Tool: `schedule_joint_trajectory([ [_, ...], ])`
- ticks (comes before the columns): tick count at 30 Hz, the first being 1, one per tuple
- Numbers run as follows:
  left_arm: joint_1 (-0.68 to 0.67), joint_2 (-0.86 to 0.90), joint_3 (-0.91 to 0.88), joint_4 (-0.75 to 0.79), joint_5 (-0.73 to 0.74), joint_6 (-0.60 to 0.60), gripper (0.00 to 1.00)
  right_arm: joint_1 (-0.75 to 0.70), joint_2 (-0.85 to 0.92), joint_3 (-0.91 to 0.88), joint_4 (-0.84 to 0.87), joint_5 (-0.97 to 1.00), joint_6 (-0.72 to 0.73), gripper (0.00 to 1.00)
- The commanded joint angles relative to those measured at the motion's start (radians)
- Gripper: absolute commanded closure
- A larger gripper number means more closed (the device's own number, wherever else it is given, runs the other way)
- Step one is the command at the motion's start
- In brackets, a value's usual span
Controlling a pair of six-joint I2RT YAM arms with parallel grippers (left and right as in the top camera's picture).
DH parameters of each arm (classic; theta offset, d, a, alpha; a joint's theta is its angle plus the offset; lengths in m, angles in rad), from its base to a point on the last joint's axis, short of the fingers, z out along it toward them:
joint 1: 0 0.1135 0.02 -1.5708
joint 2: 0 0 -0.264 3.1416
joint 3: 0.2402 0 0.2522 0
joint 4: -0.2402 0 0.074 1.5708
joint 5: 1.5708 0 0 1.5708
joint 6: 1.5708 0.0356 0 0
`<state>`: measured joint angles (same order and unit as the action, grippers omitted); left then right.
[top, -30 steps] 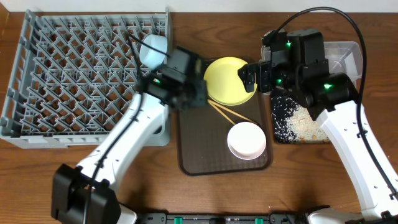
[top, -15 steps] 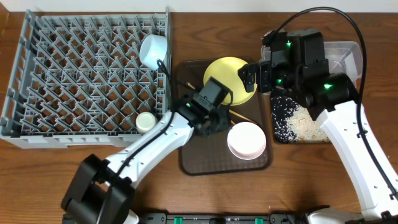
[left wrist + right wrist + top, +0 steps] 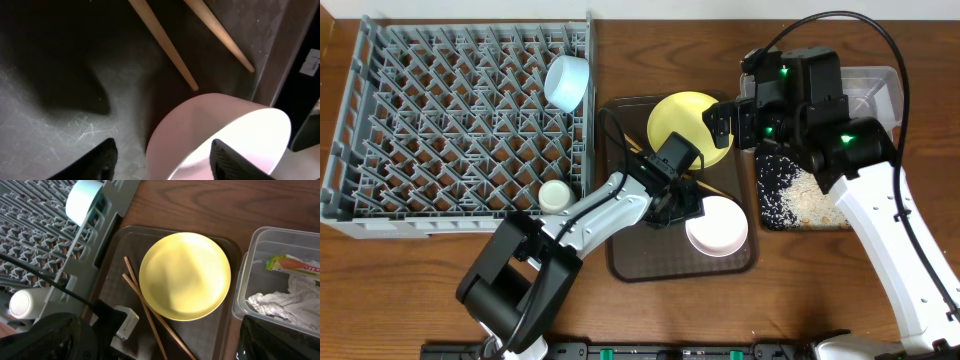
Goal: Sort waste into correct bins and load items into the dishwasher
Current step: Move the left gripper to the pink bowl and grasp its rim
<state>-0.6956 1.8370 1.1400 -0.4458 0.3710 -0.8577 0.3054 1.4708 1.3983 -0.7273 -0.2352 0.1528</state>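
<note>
**Left gripper set astride the white bowl's rim**

Your left gripper (image 3: 167, 157) is half-spread and holds nothing: one finger is outside the wall of the white bowl (image 3: 717, 225), the other over its hollow. The bowl sits at the 4 o'clock corner of the brown serving tray (image 3: 630, 260), with the chopsticks (image 3: 165, 45) just beyond it at 11 o'clock. Go lower so the pads take the wall, not the lip. Close squarely and lift straight up before swinging to the dish rack (image 3: 450, 120) at 9 o'clock; a slanted pull would likely tip the bowl. Your right gripper (image 3: 724, 122) hangs wide and empty at the 3 o'clock edge of the yellow plate (image 3: 685, 125).
</note>
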Motion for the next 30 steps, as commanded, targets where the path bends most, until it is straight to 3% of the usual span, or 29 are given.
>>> schedule_joint_trajectory([
  [1, 0.002, 0.020, -0.004, 0.001, 0.037, -0.001, 0.51, 0.003, 0.007, 0.013, 0.000, -0.001, 0.011, 0.01],
  [12, 0.002, 0.058, -0.003, 0.025, 0.063, 0.000, 0.54, 0.003, 0.007, 0.013, 0.000, -0.001, 0.011, 0.01],
  [15, 0.003, 0.064, -0.003, 0.025, 0.064, -0.002, 0.66, 0.003, 0.007, 0.013, 0.000, -0.001, 0.011, 0.01],
  [18, 0.008, 0.064, -0.003, 0.025, 0.064, -0.010, 0.90, 0.003, 0.007, 0.013, 0.000, -0.001, 0.011, 0.01],
  [19, 0.013, 0.064, -0.003, 0.025, 0.068, -0.011, 0.92, 0.003, 0.007, 0.013, 0.000, -0.001, 0.011, 0.01],
  [30, 0.071, 0.034, -0.003, 0.009, 0.142, 0.037, 0.93, 0.003, 0.007, 0.013, 0.000, -0.001, 0.011, 0.01],
])
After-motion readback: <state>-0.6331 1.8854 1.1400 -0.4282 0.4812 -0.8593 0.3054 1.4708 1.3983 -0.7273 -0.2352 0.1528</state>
